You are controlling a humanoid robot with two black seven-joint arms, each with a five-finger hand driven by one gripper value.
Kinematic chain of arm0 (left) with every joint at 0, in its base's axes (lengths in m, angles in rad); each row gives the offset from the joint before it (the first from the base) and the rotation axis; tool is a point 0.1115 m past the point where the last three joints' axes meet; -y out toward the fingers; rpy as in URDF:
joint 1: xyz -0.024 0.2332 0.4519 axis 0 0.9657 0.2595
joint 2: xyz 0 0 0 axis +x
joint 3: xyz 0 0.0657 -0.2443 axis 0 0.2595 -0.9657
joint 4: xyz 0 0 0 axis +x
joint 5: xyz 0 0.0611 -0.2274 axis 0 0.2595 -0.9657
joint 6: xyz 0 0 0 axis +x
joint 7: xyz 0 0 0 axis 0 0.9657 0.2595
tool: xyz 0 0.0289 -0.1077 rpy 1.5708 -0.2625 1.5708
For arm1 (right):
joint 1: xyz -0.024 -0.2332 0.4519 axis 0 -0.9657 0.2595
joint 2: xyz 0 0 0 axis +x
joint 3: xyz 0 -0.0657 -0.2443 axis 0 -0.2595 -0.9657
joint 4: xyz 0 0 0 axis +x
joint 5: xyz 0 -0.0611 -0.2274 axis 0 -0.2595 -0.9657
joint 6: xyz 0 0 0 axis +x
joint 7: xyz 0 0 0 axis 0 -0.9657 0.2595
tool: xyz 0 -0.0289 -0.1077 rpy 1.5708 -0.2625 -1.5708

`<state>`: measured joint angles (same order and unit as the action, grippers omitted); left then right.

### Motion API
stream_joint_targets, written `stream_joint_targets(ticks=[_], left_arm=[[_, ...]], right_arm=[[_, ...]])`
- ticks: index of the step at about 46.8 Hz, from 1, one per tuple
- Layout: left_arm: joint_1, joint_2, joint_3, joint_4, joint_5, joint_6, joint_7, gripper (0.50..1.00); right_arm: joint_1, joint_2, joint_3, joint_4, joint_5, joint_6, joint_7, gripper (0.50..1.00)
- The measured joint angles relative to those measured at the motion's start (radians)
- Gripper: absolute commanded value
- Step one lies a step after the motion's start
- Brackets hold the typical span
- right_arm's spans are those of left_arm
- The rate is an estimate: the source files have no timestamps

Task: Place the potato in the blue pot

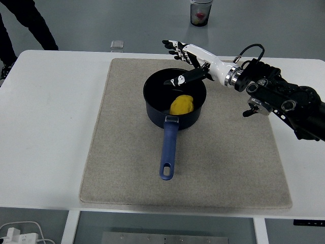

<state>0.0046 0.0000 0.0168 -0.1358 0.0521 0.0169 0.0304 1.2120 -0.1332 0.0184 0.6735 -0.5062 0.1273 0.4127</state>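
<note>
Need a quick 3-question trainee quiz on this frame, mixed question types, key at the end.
1. True or false: the potato lies inside the blue pot.
2. The right hand is: A) gripping the potato, B) open above the pot's far rim, holding nothing, C) holding the pot's handle.
3. Fill in: the pot stands on a ____ mat, its handle pointing toward the table's near edge.

Key: 1 true; 2 B; 3 grey
</note>
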Motion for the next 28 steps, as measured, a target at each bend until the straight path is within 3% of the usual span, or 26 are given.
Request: stream_joint_targets(ticks=[21, 28], left_arm=[[0.000, 0.000, -0.001, -0.001, 0.000, 0.000, 0.000, 0.996], [0.000, 0.000, -0.001, -0.001, 0.000, 0.000, 0.000, 0.996]], right_arm=[[-0.008, -0.012, 0.005, 0.000, 0.046, 0.002, -0.003, 0.983], [-0.008, -0.031, 0.016, -0.004, 0.195, 0.002, -0.073, 0.983]])
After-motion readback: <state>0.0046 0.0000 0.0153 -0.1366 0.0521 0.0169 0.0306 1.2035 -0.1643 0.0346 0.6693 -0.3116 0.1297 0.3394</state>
